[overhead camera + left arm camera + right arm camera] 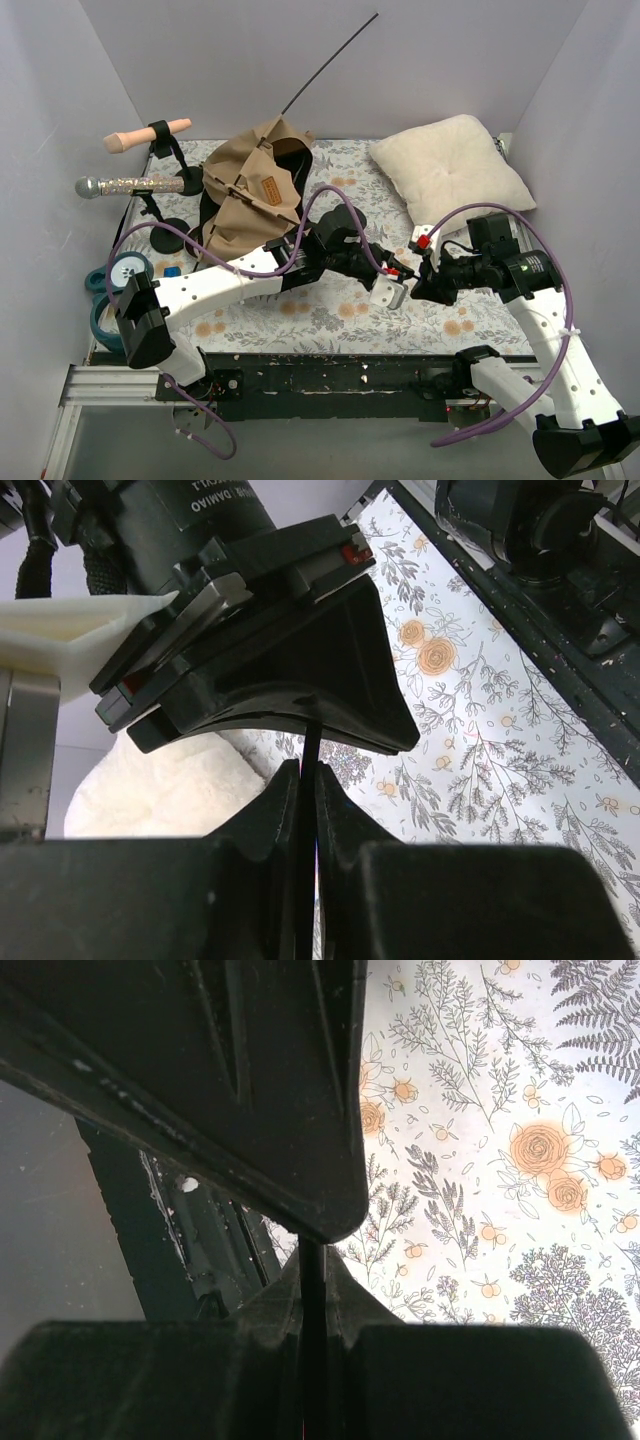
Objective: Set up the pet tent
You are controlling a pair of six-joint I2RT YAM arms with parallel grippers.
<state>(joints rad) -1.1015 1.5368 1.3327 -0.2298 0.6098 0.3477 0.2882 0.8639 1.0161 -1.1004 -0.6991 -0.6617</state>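
Observation:
The pet tent (250,195) lies collapsed as a tan heap with black trim and a small brown label at the back left of the floral mat. One thin black pole (330,62) sticks up and back from it. My two grippers meet tip to tip over the mat's front middle. The left gripper (400,285) (308,772) is shut on a thin black pole (311,742) that runs up between its fingers. Facing it, the right gripper (425,287) (311,1257) is shut on the same kind of thin black pole (311,1290). That pole is hidden in the top view.
A cream pillow (450,170) (150,780) lies at the back right. At the left stand a beige rod (147,134) and a silver microphone (130,185) on black stands, with tape rolls (115,285) near the left arm. The black frame rail (340,375) (190,1220) runs along the front.

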